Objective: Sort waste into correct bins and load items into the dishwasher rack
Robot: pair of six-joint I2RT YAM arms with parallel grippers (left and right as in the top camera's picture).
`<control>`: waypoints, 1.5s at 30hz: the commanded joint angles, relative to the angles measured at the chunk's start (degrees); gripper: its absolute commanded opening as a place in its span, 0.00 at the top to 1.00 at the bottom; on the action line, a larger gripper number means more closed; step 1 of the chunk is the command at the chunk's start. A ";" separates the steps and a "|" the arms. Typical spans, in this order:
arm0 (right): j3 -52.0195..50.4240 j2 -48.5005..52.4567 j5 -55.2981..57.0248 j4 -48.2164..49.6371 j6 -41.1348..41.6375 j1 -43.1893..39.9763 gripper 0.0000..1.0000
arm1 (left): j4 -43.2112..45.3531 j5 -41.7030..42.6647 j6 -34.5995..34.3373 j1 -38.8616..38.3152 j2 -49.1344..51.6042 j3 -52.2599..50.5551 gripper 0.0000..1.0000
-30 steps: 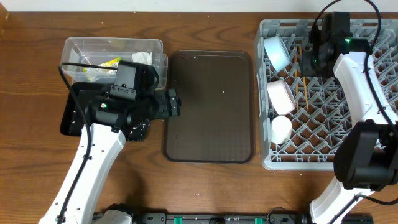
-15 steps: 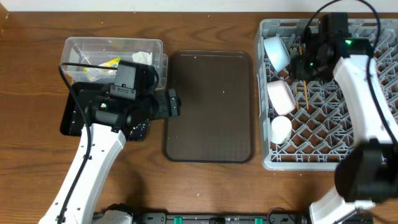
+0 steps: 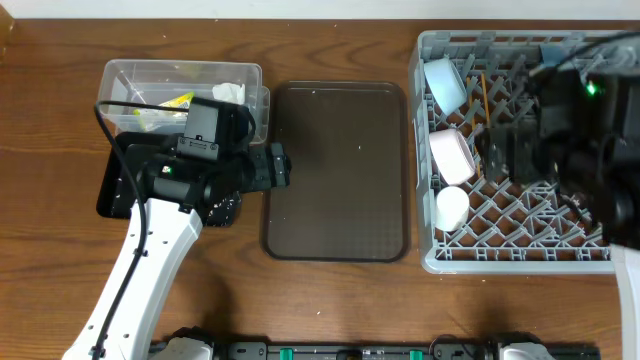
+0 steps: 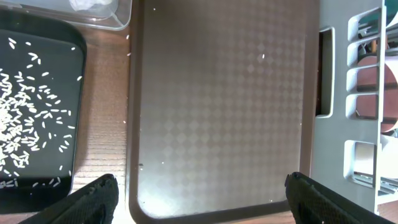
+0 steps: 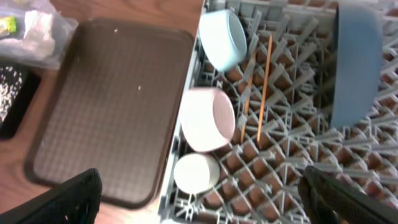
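2 thin wooden chopsticks [image 5: 265,81] — judged light, stiff, apt to roll; best pinched mid-shaft. Pale orange-brown, slim, side by side on the large grey plastic lattice rack [image 5: 298,155], between light blue bowl [image 5: 224,38] and dark blue plate [image 5: 356,62]. Right gripper [image 5: 200,186] fingers spread wide, empty; left gripper [image 4: 200,180] fingers spread too, above the brown serving tray [image 4: 217,93].

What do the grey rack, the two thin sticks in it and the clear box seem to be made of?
Large grey lattice rack: probably moulded plastic, matte, even colour. Two thin orange-brown chopsticks: likely wood, dull. Clear rectangular box: transparent glossy plastic; contents show through.
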 commanded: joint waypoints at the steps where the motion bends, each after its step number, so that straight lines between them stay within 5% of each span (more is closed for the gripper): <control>1: 0.37 -3.67 3.76 -2.12 -2.64 0.96 0.01 | -0.13 -0.37 0.50 0.20 -0.26 1.22 0.12; 11: -5.01 -12.33 12.83 0.90 -2.54 -0.17 0.01 | -0.13 -0.39 0.48 0.20 -0.26 1.22 0.12; 21: -45.97 -36.37 7.50 38.88 2.45 -4.48 0.01 | -0.13 -0.37 0.48 0.20 -0.26 1.22 0.12; 29: -73.53 -53.77 5.90 56.35 7.34 -4.02 0.01 | -0.13 -0.37 0.48 0.20 -0.26 1.22 0.12; 38: -91.47 -66.47 5.86 67.49 7.39 -2.14 0.01 | -0.13 -0.37 0.48 0.20 -0.26 1.22 0.12; 45: -94.36 -70.84 5.86 69.07 9.68 -2.08 0.01 | -0.13 -0.37 0.48 0.20 -0.26 1.22 0.12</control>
